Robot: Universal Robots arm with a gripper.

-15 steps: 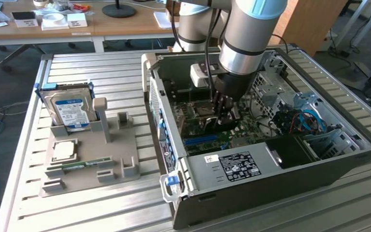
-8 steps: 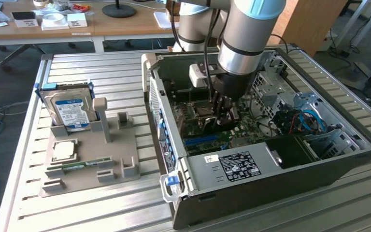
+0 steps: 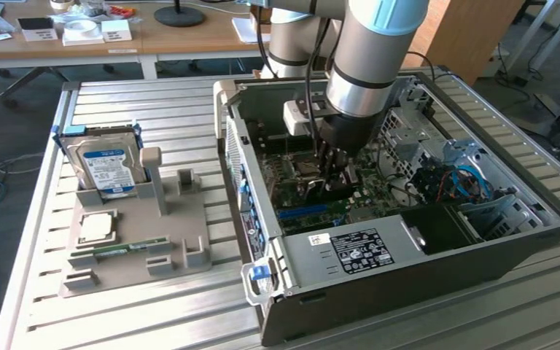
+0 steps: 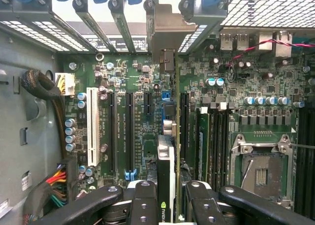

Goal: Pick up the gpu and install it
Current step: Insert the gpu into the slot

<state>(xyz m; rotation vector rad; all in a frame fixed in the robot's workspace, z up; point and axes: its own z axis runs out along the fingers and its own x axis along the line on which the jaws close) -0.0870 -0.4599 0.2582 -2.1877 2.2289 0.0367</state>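
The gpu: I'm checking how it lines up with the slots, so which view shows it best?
The wrist view: the gpu stands edge-on in the gripper, right above the motherboard and its slots. In the exterior view, the gripper is down inside the case and the gpu is hard to make out beneath it.

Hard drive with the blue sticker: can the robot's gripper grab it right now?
Probably not: the gripper is down inside the computer case, shut on the gpu; the hard drive stands outside in its holder.

Empty slots (image 4: 129, 131) clear beside gpu (image 4: 166, 178), RAM slots (image 4: 203, 136) tight on other side, cables (image 4: 47, 94) nr wall (image 4: 27, 151)
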